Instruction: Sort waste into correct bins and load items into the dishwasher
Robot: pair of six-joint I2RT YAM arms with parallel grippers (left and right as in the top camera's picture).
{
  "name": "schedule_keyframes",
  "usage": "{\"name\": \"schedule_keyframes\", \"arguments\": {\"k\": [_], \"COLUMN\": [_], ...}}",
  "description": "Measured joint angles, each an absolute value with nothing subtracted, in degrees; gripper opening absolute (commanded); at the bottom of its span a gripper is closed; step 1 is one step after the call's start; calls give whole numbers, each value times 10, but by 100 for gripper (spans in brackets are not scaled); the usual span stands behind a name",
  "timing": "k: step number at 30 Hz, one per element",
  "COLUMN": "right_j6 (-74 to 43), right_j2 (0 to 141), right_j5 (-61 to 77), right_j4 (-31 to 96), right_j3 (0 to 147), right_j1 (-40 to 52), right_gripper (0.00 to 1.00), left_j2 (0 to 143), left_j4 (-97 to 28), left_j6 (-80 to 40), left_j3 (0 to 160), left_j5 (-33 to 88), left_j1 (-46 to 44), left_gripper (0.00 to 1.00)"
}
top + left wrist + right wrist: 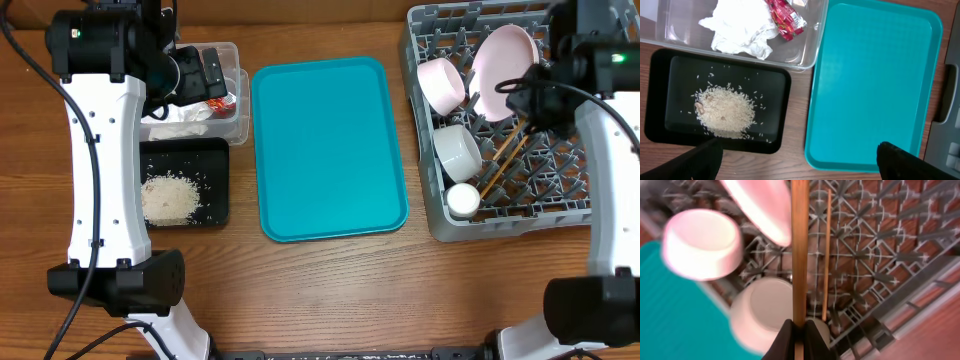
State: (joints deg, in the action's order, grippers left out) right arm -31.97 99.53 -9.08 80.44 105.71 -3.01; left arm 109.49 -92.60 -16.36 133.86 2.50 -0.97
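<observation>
Above the dishwasher rack [510, 228], my right gripper [800, 339] is shut on one wooden chopstick [799, 250], held over the grid. The other chopstick [827, 255] lies in the rack beside it. The rack holds a pale pink plate [505, 62], a pinkish bowl [442, 82], a grey-white bowl [458, 150] and a small white cup [463, 199]. My left gripper [800, 165] stands wide open and empty over the bins. The clear tub [810, 50] contains a crumpled napkin [740, 30] and a red wrapper [785, 17]. Rice [722, 112] is heaped in the black tray [660, 100].
A large teal tray [330, 150] lies bare in the middle of the wooden table, between the bins on the left and the rack on the right. Both white arm bases stand at the near corners.
</observation>
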Motion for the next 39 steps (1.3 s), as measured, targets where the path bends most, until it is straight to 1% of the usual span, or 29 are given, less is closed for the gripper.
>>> {"name": "schedule_keyframes", "arguments": {"k": [7,10,16,17,21,22,25,32,34,39], "right_j6": [-322,-297,-262,-261,-258,-258,-255,-254,-253,-251], "right_j2": [1002,1003,1003,1003,1003,1003,1003,1003,1003,994], "right_j5": [-90,-76,-51,-48,-43,-42,-38,-37,-33,-27], "right_j4": [672,645,630,631,640,643,649,653,665,702], "right_j3": [884,860,856,856,856,856,856,856,857,872], "right_j1": [-75,-88,-92,-92,-92,-92,-92,-92,-92,-92], "right_gripper": [4,4,4,6,30,34,39,38,35,35], "left_j2": [1095,1095,1095,1095,1095,1095,1095,1095,1095,1095], "left_j4": [-926,-926,-926,-926,-926,-926,-926,-926,-926,-926], "left_j6": [-164,-164,-164,-164,-164,-164,-164,-164,-164,-164], "left_j3": [1339,1339,1339,1339,1339,1339,1339,1339,1339,1339], "left_j5": [25,25,25,25,25,25,25,25,25,25], "left_j1": [-10,-10,-10,-10,-10,-10,-10,-10,-10,-10], "left_gripper": [100,100,100,100,100,100,100,100,100,100]}}
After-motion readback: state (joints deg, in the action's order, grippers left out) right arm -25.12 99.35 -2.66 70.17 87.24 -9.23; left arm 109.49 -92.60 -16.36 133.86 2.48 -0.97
